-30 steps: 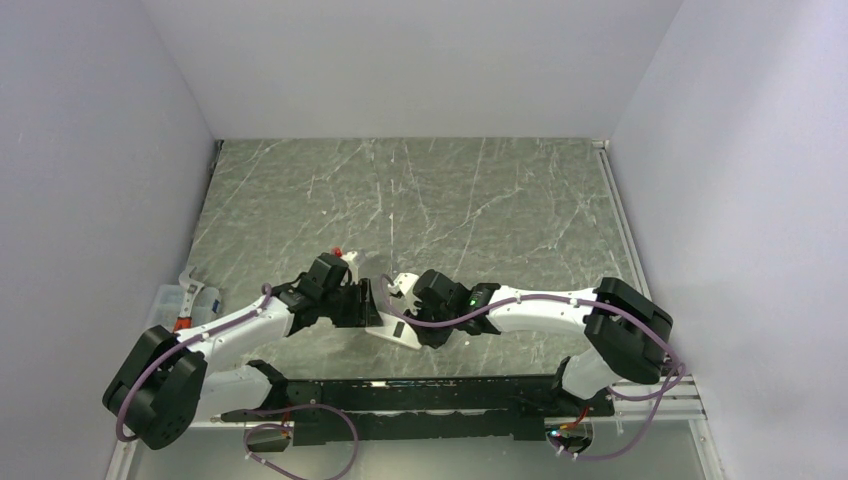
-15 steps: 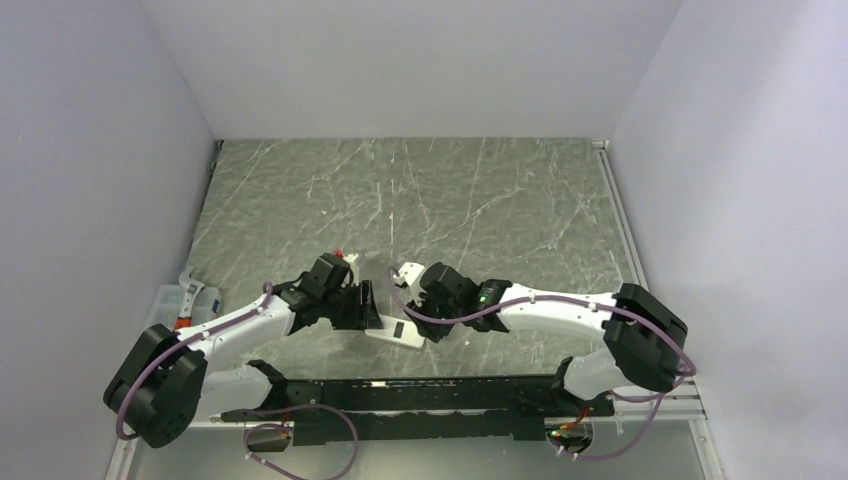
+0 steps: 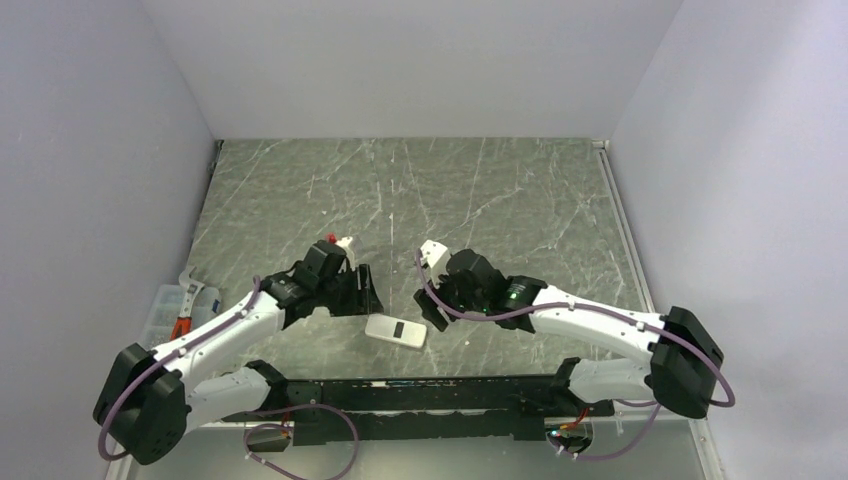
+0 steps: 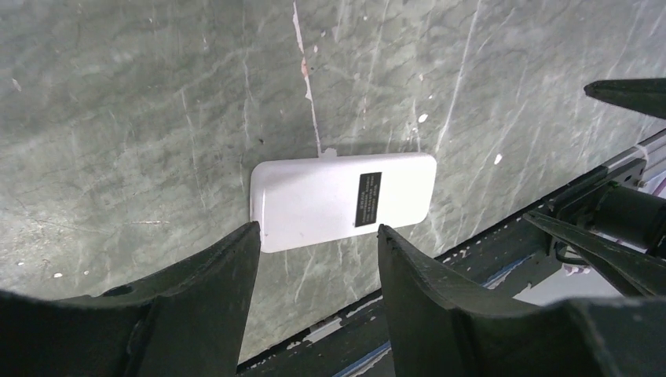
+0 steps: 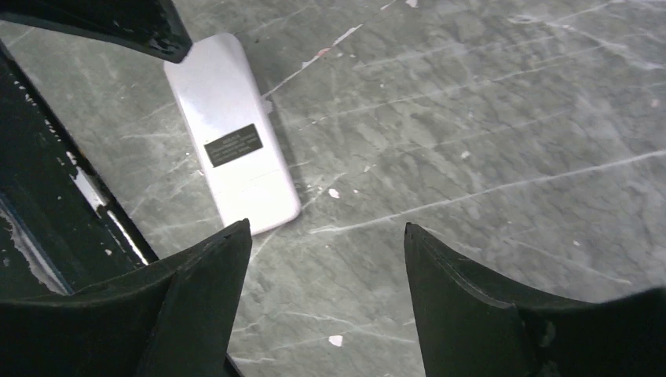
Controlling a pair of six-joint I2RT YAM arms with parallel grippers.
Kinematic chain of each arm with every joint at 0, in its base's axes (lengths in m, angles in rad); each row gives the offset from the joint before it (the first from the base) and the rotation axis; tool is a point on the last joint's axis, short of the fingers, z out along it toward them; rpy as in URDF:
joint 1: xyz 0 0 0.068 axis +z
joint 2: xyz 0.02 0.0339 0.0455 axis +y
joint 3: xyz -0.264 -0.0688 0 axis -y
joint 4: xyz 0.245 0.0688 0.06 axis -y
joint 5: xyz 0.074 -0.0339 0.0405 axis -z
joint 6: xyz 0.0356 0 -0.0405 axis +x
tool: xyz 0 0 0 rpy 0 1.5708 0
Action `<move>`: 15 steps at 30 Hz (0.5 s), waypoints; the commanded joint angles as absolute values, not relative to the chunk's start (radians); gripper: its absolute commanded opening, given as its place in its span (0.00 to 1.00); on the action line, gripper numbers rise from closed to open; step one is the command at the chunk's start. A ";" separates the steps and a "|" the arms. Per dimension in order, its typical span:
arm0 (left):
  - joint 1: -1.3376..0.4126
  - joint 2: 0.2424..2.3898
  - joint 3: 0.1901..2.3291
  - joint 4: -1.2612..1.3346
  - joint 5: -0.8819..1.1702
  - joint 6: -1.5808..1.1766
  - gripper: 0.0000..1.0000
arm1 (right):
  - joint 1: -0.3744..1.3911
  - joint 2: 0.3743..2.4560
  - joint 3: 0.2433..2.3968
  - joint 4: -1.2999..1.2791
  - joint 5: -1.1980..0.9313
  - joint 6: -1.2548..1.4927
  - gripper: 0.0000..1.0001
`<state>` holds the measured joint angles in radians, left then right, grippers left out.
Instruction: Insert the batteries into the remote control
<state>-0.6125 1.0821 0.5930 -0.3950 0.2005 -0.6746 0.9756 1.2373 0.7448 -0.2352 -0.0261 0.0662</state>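
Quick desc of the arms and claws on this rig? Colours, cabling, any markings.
The left arm and right arm match: white tubular links, bulky black joint housings, a purple cable looped along each. A small green light glows near the right wrist. The left claw and right claw are matte black, each with two wedge-shaped fingers tapering to blunt tips. No readable markings.

So the flat white rectangular plastic remote control (image 3: 396,331) is lying back-up on the grey marbled table (image 3: 480,200), close to the near edge and just behind the long black metal rail (image 3: 430,395) running across the front. My left gripper (image 3: 366,292) hangs behind it and a bit left, my right gripper (image 3: 432,308) just to its right, and neither touches it. Far left, by the table's edge, sits a clear plastic bin (image 3: 160,305).
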 commanded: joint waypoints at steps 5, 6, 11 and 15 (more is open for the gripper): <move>-0.617 1.016 0.702 -0.485 0.140 -0.717 0.64 | 0.935 1.079 0.675 -0.166 0.056 0.039 1.00; -0.617 1.011 0.712 -0.493 0.136 -0.719 0.65 | 0.929 1.060 0.666 -0.162 0.064 0.039 1.00; -0.617 0.995 0.769 -0.549 0.100 -0.714 0.75 | 0.912 0.968 0.639 -0.153 0.110 0.037 1.00; -0.617 0.984 0.818 -0.603 0.055 -0.697 0.79 | 0.907 0.912 0.626 -0.159 0.162 0.038 1.00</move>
